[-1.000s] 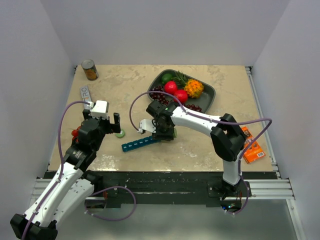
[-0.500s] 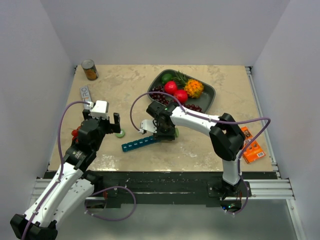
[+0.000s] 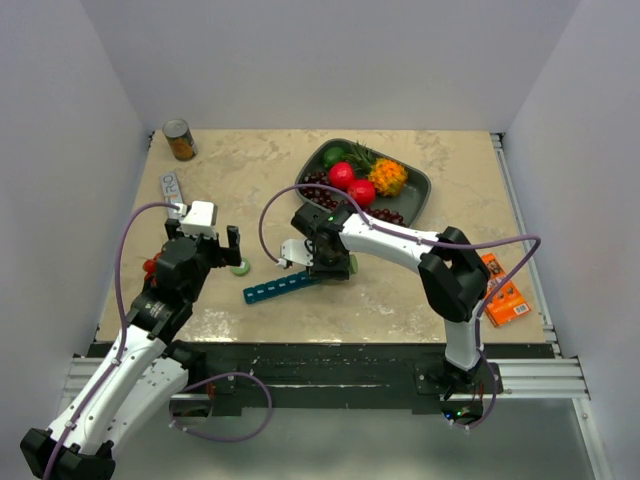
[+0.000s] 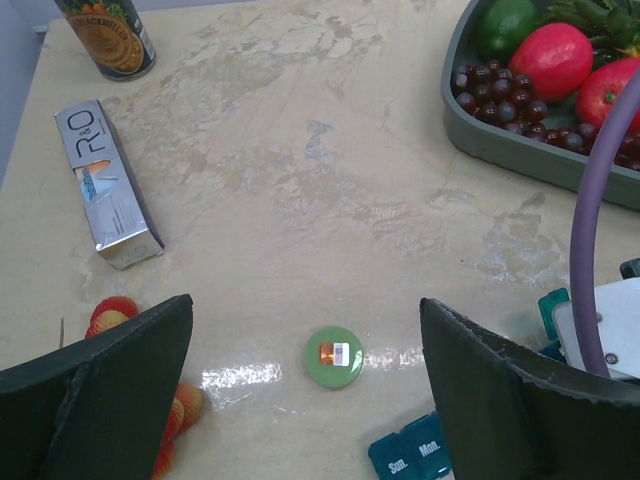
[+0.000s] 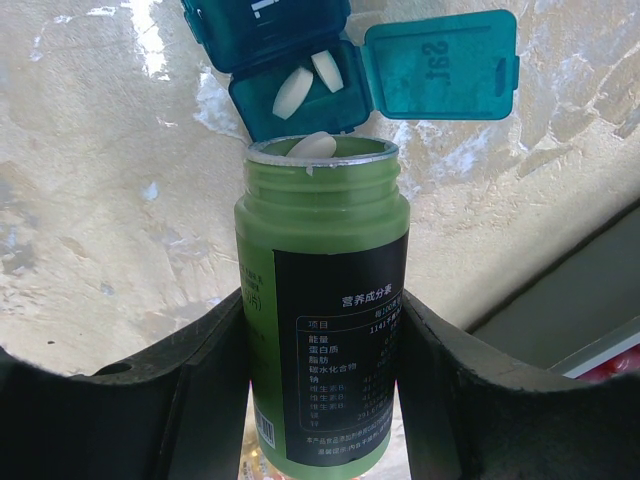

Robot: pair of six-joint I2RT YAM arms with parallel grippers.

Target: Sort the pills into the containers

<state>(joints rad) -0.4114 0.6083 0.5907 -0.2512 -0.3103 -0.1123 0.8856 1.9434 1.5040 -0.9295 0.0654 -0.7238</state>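
Close to the near edge of the worktop, left of centre, a teal pill box [image 3: 282,288] lies at a slant. The lid [image 5: 440,65] of its end compartment is flipped open, with two white pills [image 5: 293,90] inside. The right end effector [image 5: 320,335] is clamped round the labelled middle of a green bottle [image 5: 320,230]. The bottle is tipped with its open mouth just over that compartment, a third pill [image 5: 312,146] at the lip.

The pill box looks light, stiff and apt to skid on the glossy stone. Its long sides seem a sounder hold than its thin hinged lids. The pills, small and smooth, would likely roll if they miss.

Toward the left edge, the left end effector [image 4: 305,305] hangs spread wide and empty above the bottle's green cap [image 4: 334,357], near the pill box's other end. An orange packet [image 3: 503,293] lies by the right edge. Farther back sit a toothpaste carton [image 4: 105,185], a grey fruit tray [image 4: 500,160] and, in the far left corner, a can [image 4: 108,35]. None appears to obstruct the pour.
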